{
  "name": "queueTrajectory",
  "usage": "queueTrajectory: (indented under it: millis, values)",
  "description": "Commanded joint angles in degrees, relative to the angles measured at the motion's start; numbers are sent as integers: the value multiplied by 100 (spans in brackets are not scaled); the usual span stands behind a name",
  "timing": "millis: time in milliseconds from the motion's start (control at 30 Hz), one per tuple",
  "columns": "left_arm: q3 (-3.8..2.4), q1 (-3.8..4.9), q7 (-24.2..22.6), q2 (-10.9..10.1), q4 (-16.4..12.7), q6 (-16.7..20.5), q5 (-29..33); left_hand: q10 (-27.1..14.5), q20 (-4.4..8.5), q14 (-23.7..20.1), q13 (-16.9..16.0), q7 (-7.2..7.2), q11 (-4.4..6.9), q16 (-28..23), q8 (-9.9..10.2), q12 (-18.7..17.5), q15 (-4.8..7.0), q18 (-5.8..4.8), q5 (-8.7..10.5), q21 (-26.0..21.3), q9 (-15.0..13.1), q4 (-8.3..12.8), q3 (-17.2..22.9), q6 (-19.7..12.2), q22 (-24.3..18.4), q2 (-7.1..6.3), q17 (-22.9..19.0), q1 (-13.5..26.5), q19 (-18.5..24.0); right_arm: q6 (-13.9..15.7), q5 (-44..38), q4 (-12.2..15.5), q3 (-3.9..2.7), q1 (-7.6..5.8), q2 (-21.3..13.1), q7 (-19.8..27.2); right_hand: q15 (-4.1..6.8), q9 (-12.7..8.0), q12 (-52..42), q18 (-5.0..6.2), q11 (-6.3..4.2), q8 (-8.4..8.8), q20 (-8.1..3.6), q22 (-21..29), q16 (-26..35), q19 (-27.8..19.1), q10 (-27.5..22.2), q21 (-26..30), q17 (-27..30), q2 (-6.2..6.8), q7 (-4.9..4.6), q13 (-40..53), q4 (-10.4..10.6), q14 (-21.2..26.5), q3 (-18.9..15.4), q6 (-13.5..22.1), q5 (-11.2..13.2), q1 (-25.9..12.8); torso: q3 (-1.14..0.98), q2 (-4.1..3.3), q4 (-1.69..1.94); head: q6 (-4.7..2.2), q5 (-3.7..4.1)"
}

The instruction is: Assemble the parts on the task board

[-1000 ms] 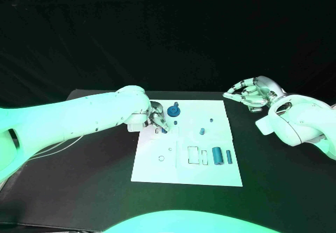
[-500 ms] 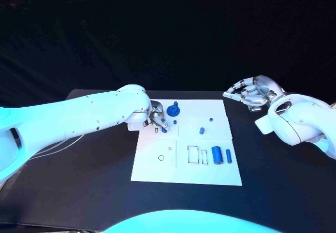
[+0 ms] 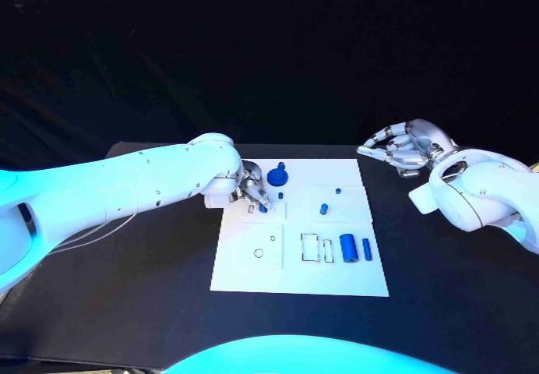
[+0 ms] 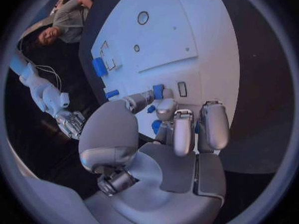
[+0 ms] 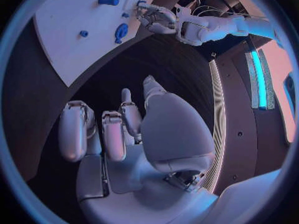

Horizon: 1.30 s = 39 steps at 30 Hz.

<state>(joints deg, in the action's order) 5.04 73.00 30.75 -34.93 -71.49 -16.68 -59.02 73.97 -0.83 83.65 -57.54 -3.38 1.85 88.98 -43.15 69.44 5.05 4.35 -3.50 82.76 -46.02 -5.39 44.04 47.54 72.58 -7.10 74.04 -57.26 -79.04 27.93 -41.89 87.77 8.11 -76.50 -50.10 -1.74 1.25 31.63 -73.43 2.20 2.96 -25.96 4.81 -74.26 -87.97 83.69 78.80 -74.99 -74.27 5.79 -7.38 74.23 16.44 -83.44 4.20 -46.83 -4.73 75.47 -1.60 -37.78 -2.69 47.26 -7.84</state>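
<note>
Two white robot arms reach over a black table [image 3: 135, 273] with a white task board [image 3: 301, 265] lying flat in its middle. Coming in from the left side, the left hand [image 3: 249, 189] is lowered over the board's far left part. Its fingertips [image 4: 158, 91] pinch a small blue part [image 3: 263, 207], holding it against the board surface beside a small rectangular outline. Just past this hand, toward the board's far edge, sits a larger blue gear-shaped part [image 3: 277, 178], close to the fingers but apart from them. A small blue peg [image 3: 323, 209] lies near the board's centre, to the right of the left hand. Nearer the robot, a thick blue cylinder [image 3: 350, 248] and a thinner blue pin [image 3: 366, 249] lie side by side next to rectangular slots. Off the board's far right corner, the right hand [image 3: 402, 150] hovers above the bare table, well apart from every part, its fingers loosely curled and holding nothing.
</note>
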Motion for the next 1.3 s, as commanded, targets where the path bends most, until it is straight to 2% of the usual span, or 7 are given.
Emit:
queueTrajectory:
  millis: [33, 300, 767, 1300]
  values:
    - [19, -29, -1, 29, -16, -54, 21, 456, 3, 635, -106, 329, 152, 102, -462, 74, 73, -98, -141, 98, -267, -11, 448, 856, 121, 304, 1596, 48, -139, -14, -11, 5, -1, 2, -4, 11, 23, 79, 36, 116, -37, -138, -29, -674, 95, 20, -34, 48, -1088, -99, 23, 313, -1, -530, -258, 56, 53, -67, 2, 0, 0, -1, 2]
    - [19, -29, -1, 45, 1, -57, 22, 474, 9, 635, -114, 336, 158, 102, -438, 70, 78, -98, -121, 97, -266, -53, 417, 895, 122, 387, 1596, 111, -141, -15, -11, 5, -1, 2, -4, 14, 23, 79, 36, 116, -37, -138, -29, -674, 95, 20, -34, 48, -1088, -99, 23, 313, -1, -530, -258, 56, 53, -67, 2, -5, 4, -8, 9]
    - [20, -29, -3, 95, 53, -86, 17, 507, 16, 635, -135, 344, 163, 102, -387, 60, 82, -103, -88, 102, -277, -159, 203, 962, 145, 409, 1596, 303, -156, -16, -11, 6, -1, 2, -4, 19, 23, 79, 36, 116, -37, -138, -29, -674, 95, 20, -34, 48, -1088, -99, 23, 313, -1, -530, -258, 56, 53, -67, 1, -3, -1, 9, 31]
    - [28, -29, -5, 110, 82, -142, 0, 526, 21, 635, -154, 352, 167, 102, -327, 42, 86, -106, -85, 102, -306, -276, -153, 1000, 163, 286, 1596, 482, -165, -7, -11, 12, 0, 2, -12, 27, 24, 92, 39, 119, -37, -148, -29, -669, 99, 18, -35, 62, -1084, -105, 23, 311, 2, -529, -277, 65, 53, -72, -2, -4, -1, 28, 50]
